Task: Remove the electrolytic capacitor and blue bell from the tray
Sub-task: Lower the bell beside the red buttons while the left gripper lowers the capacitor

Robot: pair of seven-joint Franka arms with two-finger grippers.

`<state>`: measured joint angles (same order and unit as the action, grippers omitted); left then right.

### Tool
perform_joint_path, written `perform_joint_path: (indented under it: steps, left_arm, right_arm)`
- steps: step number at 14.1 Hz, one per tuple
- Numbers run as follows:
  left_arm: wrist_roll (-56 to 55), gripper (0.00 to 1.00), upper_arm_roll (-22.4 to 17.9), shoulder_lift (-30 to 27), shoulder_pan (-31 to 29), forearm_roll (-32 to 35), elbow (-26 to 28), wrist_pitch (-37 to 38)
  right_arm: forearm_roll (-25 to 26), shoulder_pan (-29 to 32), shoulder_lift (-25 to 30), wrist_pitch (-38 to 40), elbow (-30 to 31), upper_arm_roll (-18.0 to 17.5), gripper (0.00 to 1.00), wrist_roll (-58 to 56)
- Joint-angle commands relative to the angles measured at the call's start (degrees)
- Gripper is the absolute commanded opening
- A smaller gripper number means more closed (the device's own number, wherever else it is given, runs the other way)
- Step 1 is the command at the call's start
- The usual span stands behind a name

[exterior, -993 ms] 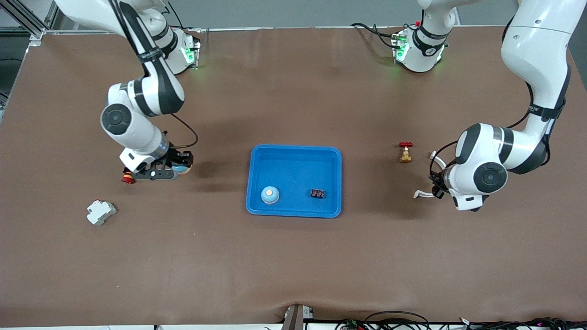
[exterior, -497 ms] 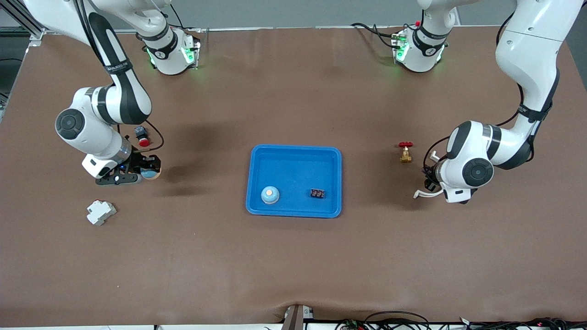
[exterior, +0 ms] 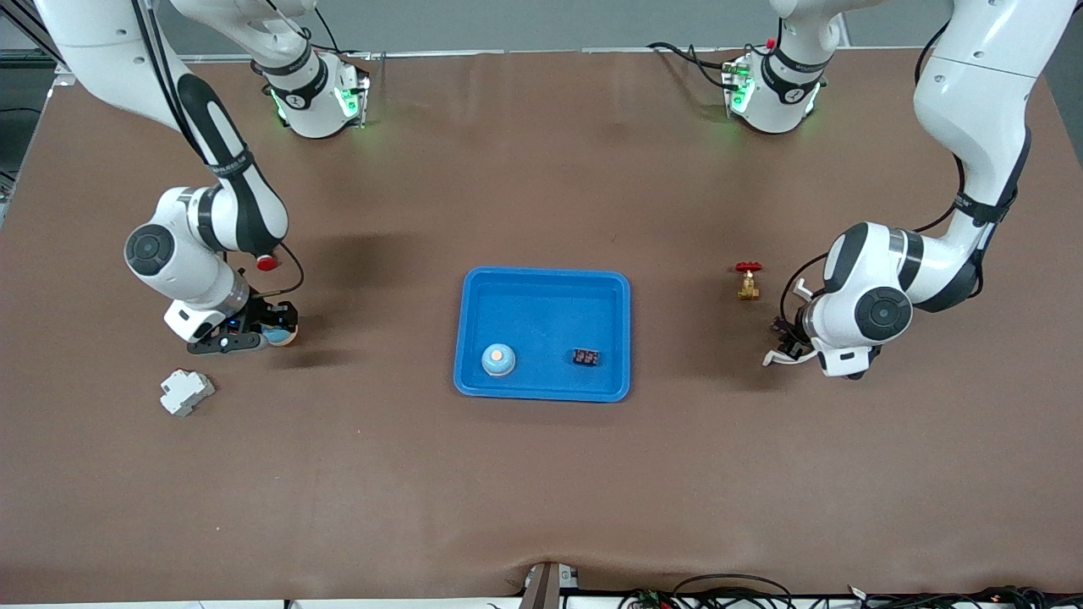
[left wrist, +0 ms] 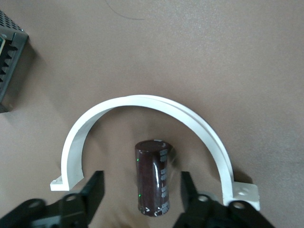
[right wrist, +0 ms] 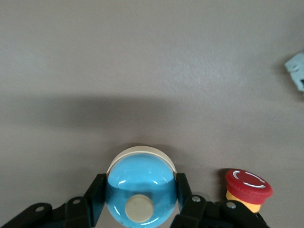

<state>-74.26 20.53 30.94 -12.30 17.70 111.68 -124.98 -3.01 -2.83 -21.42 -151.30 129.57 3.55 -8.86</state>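
Note:
My left gripper (left wrist: 141, 184) is open and straddles a dark brown capacitor (left wrist: 153, 176) lying on the table, with a gap on each side. A white half-ring clamp (left wrist: 142, 102) arches around the capacitor's end. In the front view this gripper (exterior: 788, 338) is low over the clamp (exterior: 778, 358), toward the left arm's end. My right gripper (right wrist: 140, 184) is shut on a blue bell (right wrist: 141, 187) with a cream button. In the front view it (exterior: 254, 334) holds the bell (exterior: 280, 335) low over the table toward the right arm's end.
A blue tray (exterior: 546, 288) at mid-table holds a second blue bell (exterior: 498, 359) and a small black part (exterior: 586, 357). A red-handled brass valve (exterior: 748, 281) stands near the left gripper. A red push button (exterior: 267, 263) and a white breaker (exterior: 186, 392) lie near the right gripper.
My right gripper carried the bell toward the right arm's end of the table, then slightly nearer the camera. My left arm shifted a little toward the tray, over the capacitor.

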Motion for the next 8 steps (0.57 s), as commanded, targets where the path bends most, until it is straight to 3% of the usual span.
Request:
perform_joint_path:
  steps: [1, 5, 6, 7, 8]
  left_arm:
    - [-0.89, 1.00, 0.48, -1.75, -0.09, 0.85, 0.56, -0.26]
    - [-7.10, 1.00, 3.54, -2.29, 1.49, -0.91, -3.82, 0.35]
    - [-10.78, 1.00, 4.95, -1.94, 2.27, -0.82, -5.49, 0.35]
    - [-13.08, 1.00, 5.48, -1.32, 3.59, -0.91, -7.07, 0.35]
    - [-15.11, 1.00, 5.49, -0.71, 5.43, -1.08, -8.48, 0.35]
  right_arm:
    - [0.11, 1.43, -1.25, -1.01, -0.54, -1.00, 0.00, -0.81]
    - [-0.33, 1.43, -3.10, -2.86, -0.81, -1.09, 0.00, -0.37]
    - [-0.33, 1.51, -3.19, -2.51, -1.24, -1.09, 0.68, -0.37]
    - [-0.33, 1.51, -3.02, -2.16, -1.42, -1.09, 1.00, -0.54]
    - [-0.33, 1.43, -2.41, -1.20, -1.60, -1.09, 1.00, -0.55]
